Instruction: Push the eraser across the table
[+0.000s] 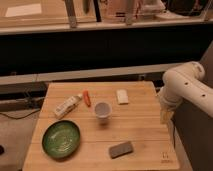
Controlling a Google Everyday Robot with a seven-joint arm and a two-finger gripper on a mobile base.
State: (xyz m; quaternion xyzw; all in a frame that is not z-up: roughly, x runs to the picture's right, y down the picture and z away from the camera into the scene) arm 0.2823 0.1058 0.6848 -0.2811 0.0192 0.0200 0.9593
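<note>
A small flat dark grey rectangular eraser point(121, 149) is lying on the light wooden plank counter point(145, 125), below and slightly right of the white paper cup point(102, 110). Farther right of the cup, the jaws are hanging at the counter's edge, apart from the eraser; clenched or released, I cannot tell.

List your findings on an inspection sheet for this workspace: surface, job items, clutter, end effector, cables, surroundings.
Surface: light wooden table, small dark mark near its front right corner.
Job's things: dark eraser lies flat near the front edge, touching nothing else.
Clutter: green bowl front left; white cup centre; white block, orange stick and white packet towards the back.
Arm: white arm at right; its end effector by the table's right edge, apart from the eraser.
Cables: dark cable on the floor, left.
Surroundings: dark wall behind.
</note>
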